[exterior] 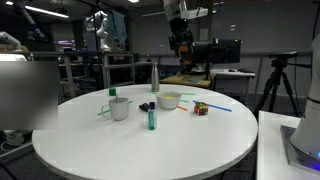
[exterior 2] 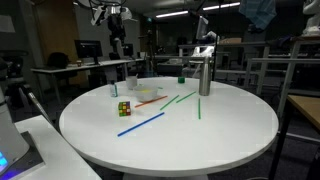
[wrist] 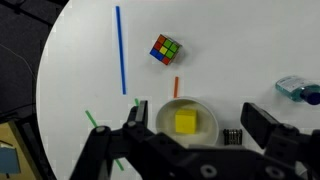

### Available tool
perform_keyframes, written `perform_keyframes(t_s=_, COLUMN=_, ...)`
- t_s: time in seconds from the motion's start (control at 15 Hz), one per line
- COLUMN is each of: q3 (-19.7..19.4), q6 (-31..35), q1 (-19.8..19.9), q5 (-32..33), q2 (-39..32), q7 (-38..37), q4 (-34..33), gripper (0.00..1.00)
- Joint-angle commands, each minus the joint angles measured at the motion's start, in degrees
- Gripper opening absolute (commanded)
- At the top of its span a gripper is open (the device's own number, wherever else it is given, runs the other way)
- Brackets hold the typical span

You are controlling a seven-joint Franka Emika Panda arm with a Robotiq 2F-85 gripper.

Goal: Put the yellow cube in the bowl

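Observation:
In the wrist view the yellow cube [wrist: 186, 122] lies inside the small white bowl [wrist: 207, 107], near its middle. My gripper [wrist: 197, 120] is open and empty, well above the bowl, with one finger on each side of it. In both exterior views the gripper [exterior: 181, 45] [exterior 2: 118, 45] hangs high over the round white table. The bowl [exterior: 169, 100] [exterior 2: 147, 95] also shows in both exterior views, and the cube is hard to make out there.
A multicoloured puzzle cube [wrist: 165, 48] [exterior: 201, 109] [exterior 2: 124, 108] lies near the bowl. A blue stick [wrist: 121, 50], an orange stick [wrist: 176, 86], green sticks [exterior 2: 197, 107] and a small black clip [wrist: 231, 137] lie around it. A mug [exterior: 120, 108], a green block [exterior: 152, 118] and a metal bottle [exterior: 154, 76] stand nearby.

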State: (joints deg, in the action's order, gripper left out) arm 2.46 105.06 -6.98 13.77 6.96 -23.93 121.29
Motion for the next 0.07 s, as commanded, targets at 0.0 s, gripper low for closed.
perform_keyframes(t_s=0.0, q3=1.47, q6=0.09, q1=1.45, q5=-0.17, q2=0.75, q7=0.18, q4=0.63, gripper=1.00)
